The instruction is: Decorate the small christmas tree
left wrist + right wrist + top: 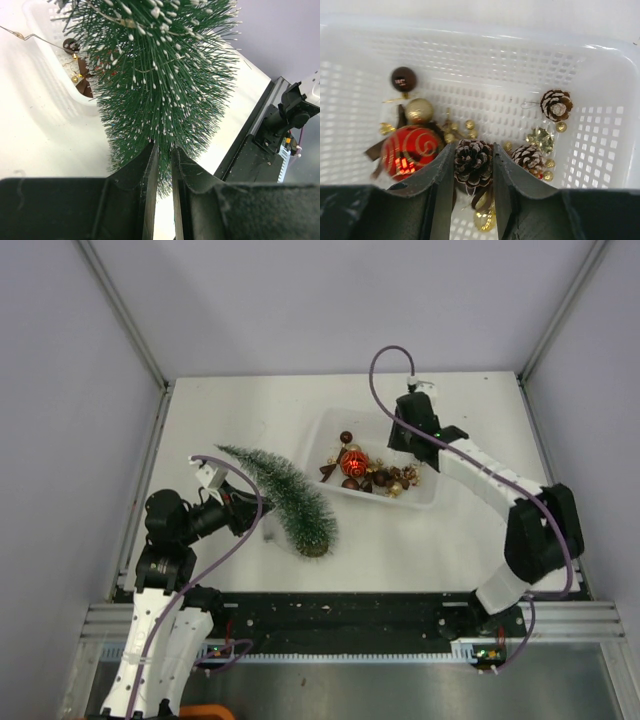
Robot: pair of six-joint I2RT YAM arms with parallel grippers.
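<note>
The small christmas tree (285,495) leans with its tip toward the far left and its brown base (314,549) near the table's front edge. My left gripper (260,517) is shut on its middle bristles. In the left wrist view both fingers press into the green (160,75), with the left gripper (165,156) closed narrowly. My right gripper (398,455) is above the white tray (330,430). In the right wrist view the right gripper (474,156) is shut on a frosted pinecone (473,161), with a finger against each side.
The tray (495,55) holds a red bauble (410,150), a gold ball (419,110), a brown ball (403,78), two more pinecones (556,104) (527,156) and small gold beads. A black rail (350,612) runs along the near edge. Grey walls enclose the table.
</note>
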